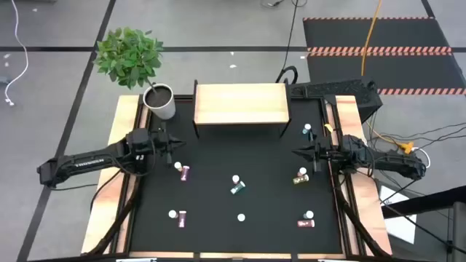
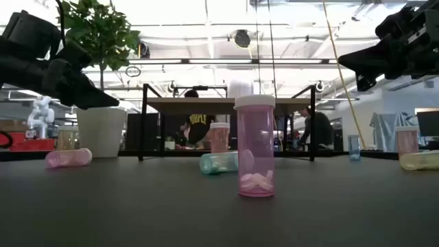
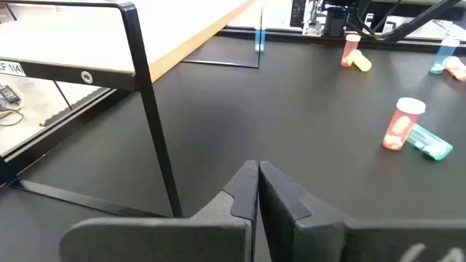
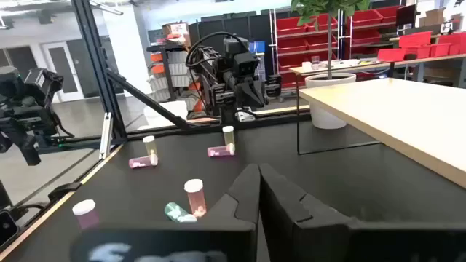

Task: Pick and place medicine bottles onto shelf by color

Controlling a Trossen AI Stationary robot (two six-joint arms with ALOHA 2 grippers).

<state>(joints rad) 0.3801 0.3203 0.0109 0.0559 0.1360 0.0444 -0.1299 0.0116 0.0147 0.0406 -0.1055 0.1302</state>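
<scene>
Several small white-capped medicine bottles are scattered on the black table. A pink one lies at the left. A pink upright one and a teal lying one are at the middle. A yellow one and a teal one are at the right. Pink ones are near the front. The wooden shelf stands at the far middle on thin dark legs, its top bare. My left gripper hovers shut and empty left of the shelf's front. My right gripper hovers shut and empty at the right. The wrist views show each closed.
A white pot with a green plant stands at the far left beside the shelf. A lone upright pink bottle stands near the table's front middle. Wooden rails run along both table sides. People show in the room beyond the table.
</scene>
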